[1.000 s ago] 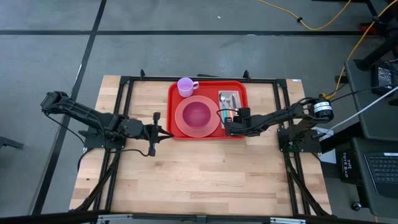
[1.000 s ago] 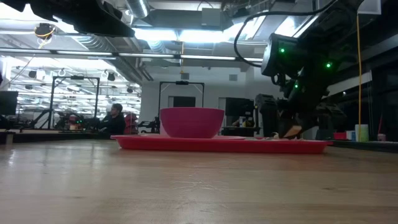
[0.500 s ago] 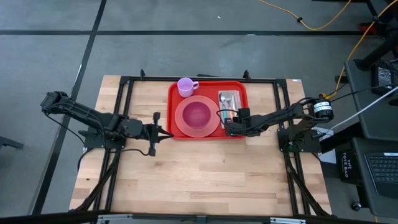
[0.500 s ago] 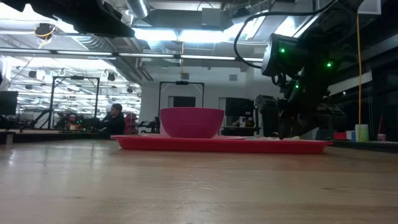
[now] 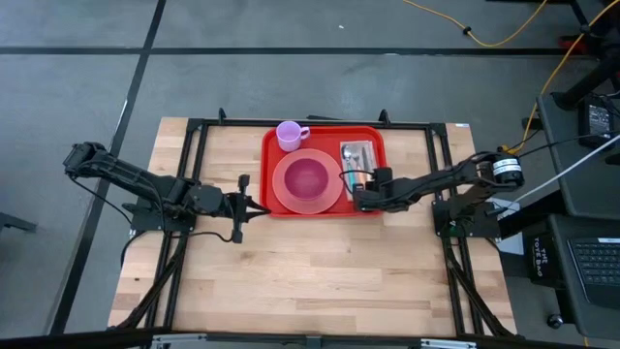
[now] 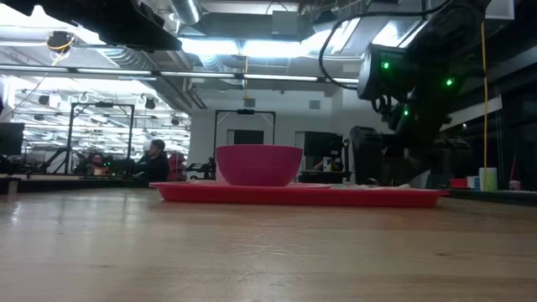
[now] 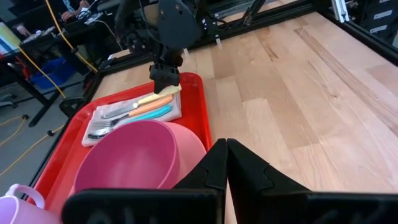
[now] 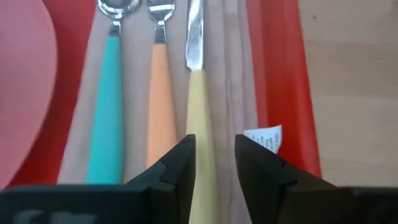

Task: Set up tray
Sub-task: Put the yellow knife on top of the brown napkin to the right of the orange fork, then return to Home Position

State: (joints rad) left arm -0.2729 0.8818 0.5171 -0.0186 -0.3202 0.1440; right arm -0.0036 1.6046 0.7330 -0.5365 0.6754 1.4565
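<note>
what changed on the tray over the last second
The right hand opened around the yellow-handled knife, which lies on the napkin beside the orange and teal pieces, and its arm shifted slightly in the low view. The tray, bowl, cup and shut left hand stayed put.

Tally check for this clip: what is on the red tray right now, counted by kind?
Round pink plastic plate: 1
Deep magenta plastic bowl: 1
Small lilac plastic mug with handle: 1
Pale folded cloth napkin: 1
Teal-handled spoon: 1
Orange-handled fork: 1
Yellow-handled knife: 1
Total: 7, all on the bright red rectangular plastic tray.
</note>
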